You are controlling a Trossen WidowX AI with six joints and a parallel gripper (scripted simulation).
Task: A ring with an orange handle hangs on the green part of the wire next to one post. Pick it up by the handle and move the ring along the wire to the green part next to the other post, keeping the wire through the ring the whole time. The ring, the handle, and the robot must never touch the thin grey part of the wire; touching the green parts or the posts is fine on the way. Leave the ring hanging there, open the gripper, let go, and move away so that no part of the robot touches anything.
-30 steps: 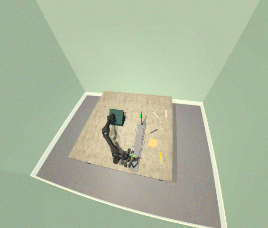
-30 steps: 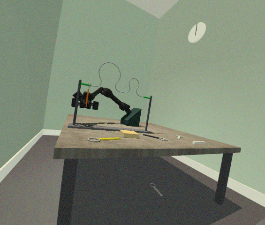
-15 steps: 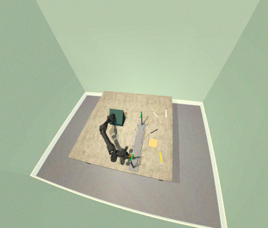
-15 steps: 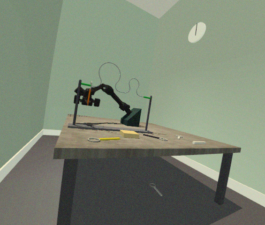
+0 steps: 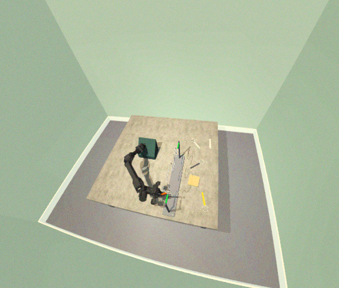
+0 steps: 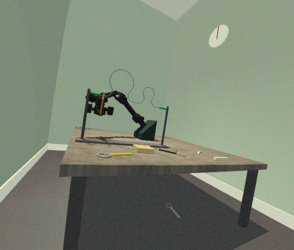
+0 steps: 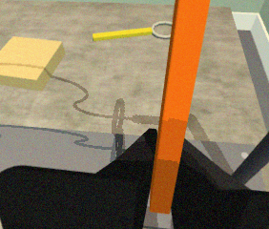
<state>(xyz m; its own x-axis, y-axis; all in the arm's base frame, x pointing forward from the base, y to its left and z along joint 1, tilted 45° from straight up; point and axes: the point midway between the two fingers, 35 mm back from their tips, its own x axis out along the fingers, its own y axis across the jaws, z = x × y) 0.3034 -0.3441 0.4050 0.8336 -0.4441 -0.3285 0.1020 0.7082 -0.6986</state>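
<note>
My gripper (image 5: 162, 194) (image 6: 101, 107) (image 7: 160, 137) is shut on the orange handle (image 5: 163, 193) (image 6: 101, 105) (image 7: 179, 95), which stands nearly upright. The ring (image 6: 103, 92) at the handle's top sits around the wire at the inner end of the green part (image 6: 95, 93) (image 5: 166, 198), beside the near post (image 6: 85, 115). From there the thin grey wire (image 6: 121, 70) loops up and over to the other green part (image 6: 163, 108) (image 5: 178, 144) at the far post (image 6: 164, 126). The ring is out of the wrist view.
The posts stand on a grey base strip (image 5: 175, 176) (image 6: 125, 143). On the table lie a yellow block (image 5: 194, 180) (image 6: 143, 148) (image 7: 25, 62), a yellow-handled ring (image 5: 203, 200) (image 6: 117, 154) (image 7: 125, 33), a dark-handled ring (image 5: 195, 164) (image 6: 171, 152), a white-handled ring (image 5: 195, 143) and a white bar (image 5: 210, 143) (image 6: 220, 158). The arm's green base box (image 5: 148, 147) (image 6: 147, 130) stands behind.
</note>
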